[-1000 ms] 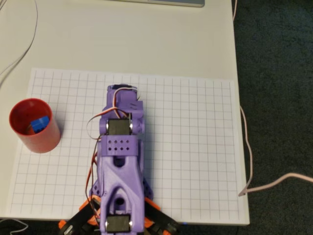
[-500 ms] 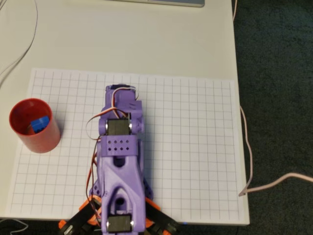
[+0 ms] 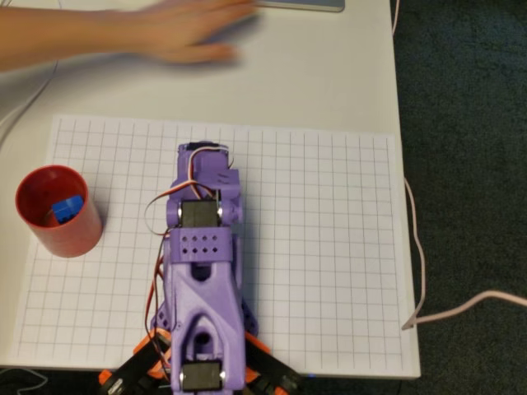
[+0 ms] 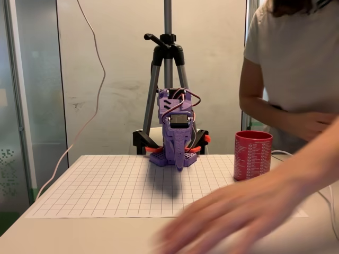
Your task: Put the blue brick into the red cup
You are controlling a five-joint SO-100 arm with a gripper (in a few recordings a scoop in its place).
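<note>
The red cup (image 3: 72,237) stands at the left edge of the grid sheet in the overhead view and at the right (image 4: 253,155) in the fixed view. Inside it the blue brick (image 3: 67,207) lies tilted against the wall. My purple arm (image 3: 202,271) is folded back over the middle of the sheet, well away from the cup. In the fixed view my gripper (image 4: 179,165) hangs pointing down just above the sheet, its fingers together with nothing between them.
A person's blurred hand (image 3: 188,33) sweeps over the table's far side, seen large in the foreground (image 4: 238,211) of the fixed view. The white grid sheet (image 3: 329,247) covers the table. A cable (image 3: 416,247) runs along the right edge. A tripod (image 4: 167,53) stands behind the arm.
A person's hand and forearm have come in over the table beyond the grid sheet. The arm, the cup and the brick have stayed where they were.
</note>
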